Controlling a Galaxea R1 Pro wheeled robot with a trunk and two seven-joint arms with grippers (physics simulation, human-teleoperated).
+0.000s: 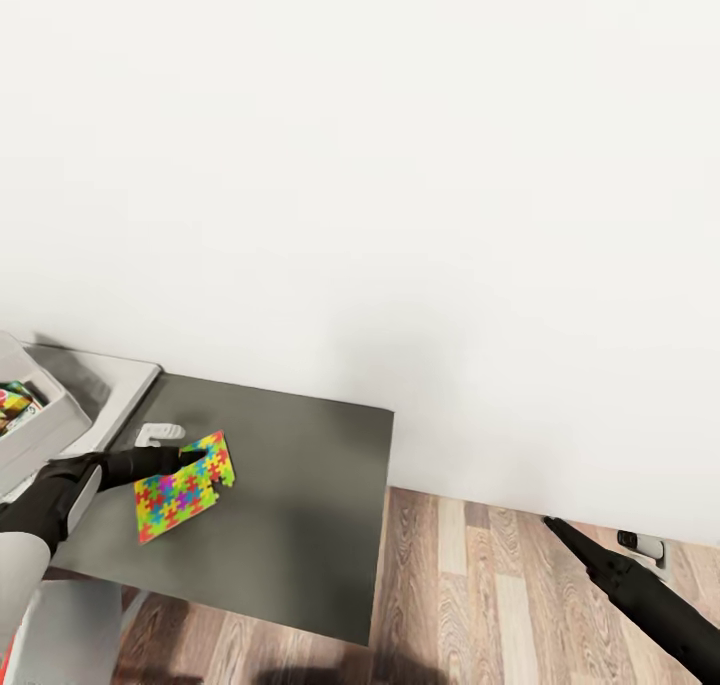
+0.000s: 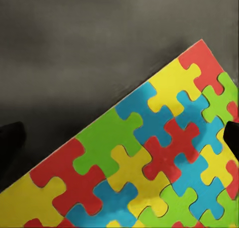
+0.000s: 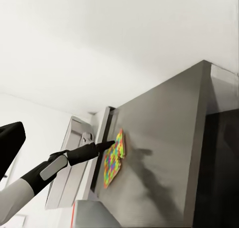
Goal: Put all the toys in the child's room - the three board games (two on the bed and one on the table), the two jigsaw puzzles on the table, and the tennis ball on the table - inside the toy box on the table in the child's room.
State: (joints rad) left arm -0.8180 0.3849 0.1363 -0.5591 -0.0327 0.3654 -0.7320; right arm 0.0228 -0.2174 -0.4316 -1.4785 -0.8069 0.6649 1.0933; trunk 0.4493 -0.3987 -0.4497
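White wall behind, wood floor (image 1: 480, 585) below; dark grey table (image 1: 300, 495) top joined to a light grey part at the left. Toy box (image 1: 40, 430) on the light part, at the picture's edge, with colourful printed things inside, not identifiable. Jigsaw puzzle (image 1: 183, 485) flat on the dark top near the seam. Left gripper (image 1: 205, 455) over the puzzle's far edge; contact unclear, jaw spread unclear. Left wrist view: puzzle (image 2: 149, 158) close up. Right gripper (image 1: 550, 523) low over the floor, fingertips wide apart.
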